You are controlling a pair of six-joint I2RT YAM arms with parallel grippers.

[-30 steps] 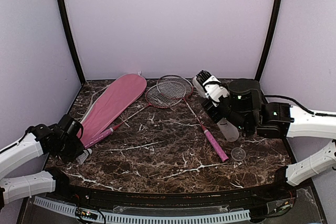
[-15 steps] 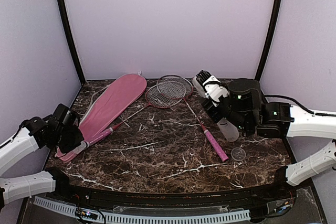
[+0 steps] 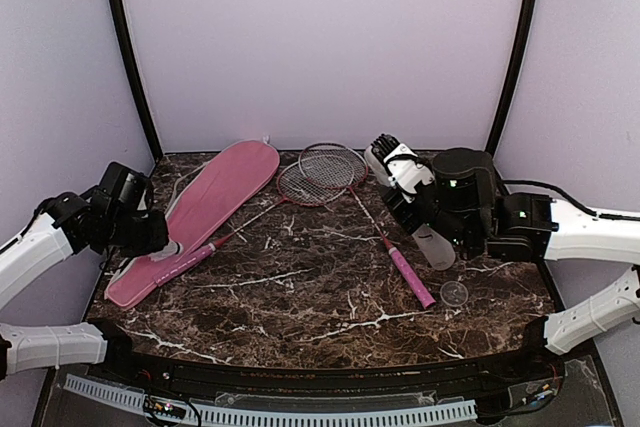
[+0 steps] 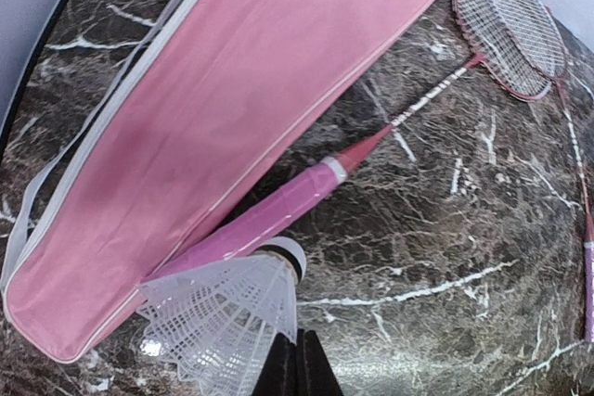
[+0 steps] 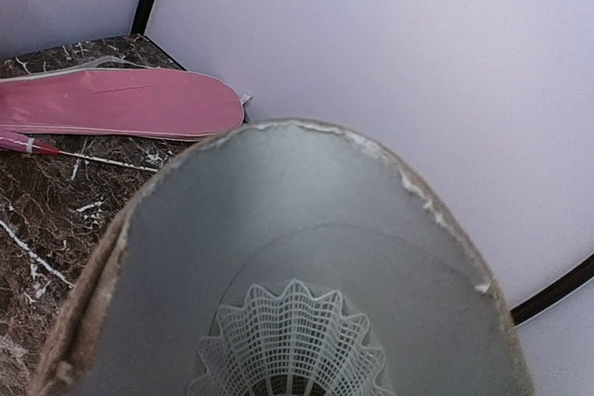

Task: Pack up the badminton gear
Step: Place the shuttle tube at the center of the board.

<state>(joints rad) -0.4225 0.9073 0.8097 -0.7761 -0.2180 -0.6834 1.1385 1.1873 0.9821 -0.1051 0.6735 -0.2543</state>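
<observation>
Over the bag [image 4: 232, 108], left tool [image 4: 296, 370] pinches a shuttlecock [image 4: 227, 312]; right tool [image 3: 412, 199], fingers hidden, grips the tube [image 5: 306, 220]

glossy marbled table [image 3: 300, 297]; matt cloth bag [image 4: 232, 90]; plastic-mesh shuttlecock [image 4: 223, 312]; rough cardboard-edged tube [image 5: 278, 183].

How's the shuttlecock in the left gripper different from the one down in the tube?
The held shuttlecock hangs in the open, pinched by the left gripper; the tube shuttlecock sits deep inside the tube. The held one shows its side and black-banded cork; the tube one shows only its skirt's open end. Both are white with netted skirts.
</observation>
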